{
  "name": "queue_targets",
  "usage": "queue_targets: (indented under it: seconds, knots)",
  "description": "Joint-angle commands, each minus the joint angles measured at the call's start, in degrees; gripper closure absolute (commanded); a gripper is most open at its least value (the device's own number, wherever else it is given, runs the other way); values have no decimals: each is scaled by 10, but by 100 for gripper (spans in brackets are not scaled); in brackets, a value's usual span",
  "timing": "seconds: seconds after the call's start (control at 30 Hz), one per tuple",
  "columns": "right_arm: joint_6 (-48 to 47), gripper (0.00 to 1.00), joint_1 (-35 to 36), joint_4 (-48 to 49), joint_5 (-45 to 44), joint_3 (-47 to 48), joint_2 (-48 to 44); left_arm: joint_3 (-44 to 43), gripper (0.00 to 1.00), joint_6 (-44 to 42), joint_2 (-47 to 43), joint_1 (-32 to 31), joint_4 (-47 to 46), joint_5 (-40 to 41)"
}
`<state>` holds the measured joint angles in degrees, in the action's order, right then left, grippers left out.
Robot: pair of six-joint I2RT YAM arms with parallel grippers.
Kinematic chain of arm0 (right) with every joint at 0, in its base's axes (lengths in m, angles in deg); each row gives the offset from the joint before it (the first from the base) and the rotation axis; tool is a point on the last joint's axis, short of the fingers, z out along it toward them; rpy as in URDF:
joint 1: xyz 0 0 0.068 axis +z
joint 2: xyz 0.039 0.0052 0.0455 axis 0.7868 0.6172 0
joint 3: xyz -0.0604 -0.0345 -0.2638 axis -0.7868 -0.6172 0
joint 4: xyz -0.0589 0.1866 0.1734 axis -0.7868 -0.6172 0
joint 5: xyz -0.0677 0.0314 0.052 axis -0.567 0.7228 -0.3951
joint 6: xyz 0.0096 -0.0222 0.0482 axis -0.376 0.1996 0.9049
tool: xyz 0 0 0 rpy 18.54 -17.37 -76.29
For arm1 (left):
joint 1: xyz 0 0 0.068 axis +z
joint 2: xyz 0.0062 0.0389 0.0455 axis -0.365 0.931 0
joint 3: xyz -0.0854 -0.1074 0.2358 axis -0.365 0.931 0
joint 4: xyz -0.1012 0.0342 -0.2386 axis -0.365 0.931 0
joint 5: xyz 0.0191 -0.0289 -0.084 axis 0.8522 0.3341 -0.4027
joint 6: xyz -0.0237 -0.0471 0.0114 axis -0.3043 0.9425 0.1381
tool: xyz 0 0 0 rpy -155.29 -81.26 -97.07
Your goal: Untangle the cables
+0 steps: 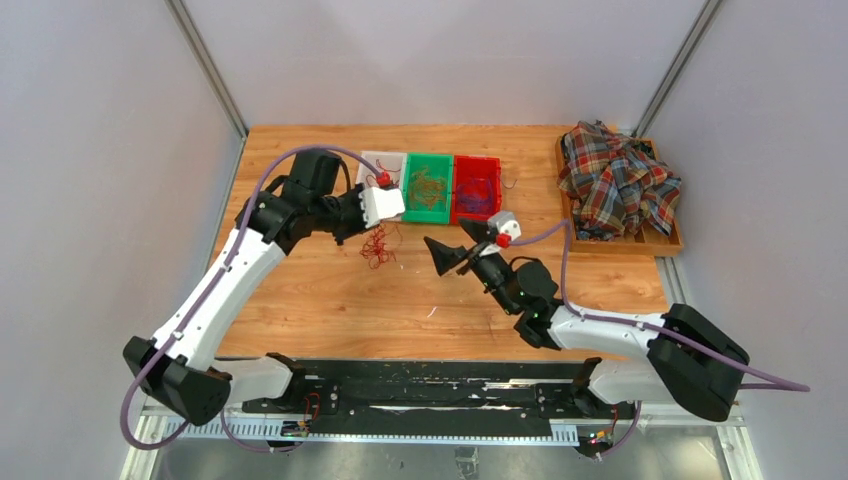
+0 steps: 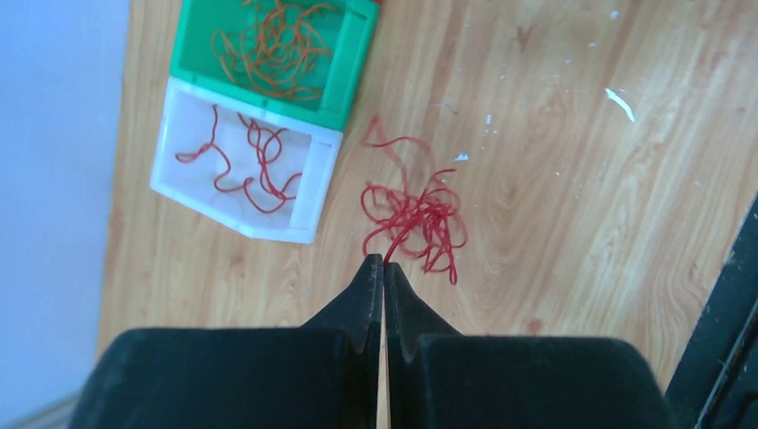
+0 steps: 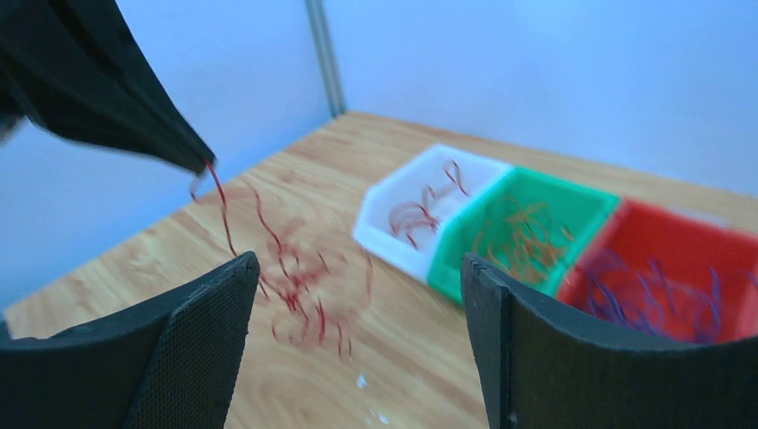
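**Presently Held: One Strand of the Red Cable Bunch**

The left gripper (image 2: 383, 264) has its jaws pressed together on a single red strand (image 2: 375, 243), at the lower centre of the left wrist view. The strand leads into the red bunch (image 2: 416, 219), a loose knot of loops just beyond the fingertips that hangs in the air above the table (image 2: 572, 206).

At the upper left of that frame, a white bin (image 2: 313, 192) holds separate red cables. The green bin (image 2: 353, 67) above it holds orange ones. In the right wrist view, a red bin (image 3: 679, 237) at the right edge holds purple ones.

The right gripper (image 3: 357, 264) has its jaws wide apart and holds nothing. It faces the bunch from the lower part of its frame.

Handling, as judged:
- The cables look thin, very light and limp, with springy loops that snag on one another.
- Pulling one strand would likely drag the whole bunch.
- The best hold is probably a free end or an outer loop, with the second gripper pinning the main mass.
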<state>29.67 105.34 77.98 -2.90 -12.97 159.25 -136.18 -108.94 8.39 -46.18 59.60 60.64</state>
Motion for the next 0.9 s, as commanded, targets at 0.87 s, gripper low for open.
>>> queue_targets:
  seconds: [0.87]
  knots:
    - [38, 20, 5, -180, 227, 195, 37, -19, 100, -331, -136, -102, 18, -41]
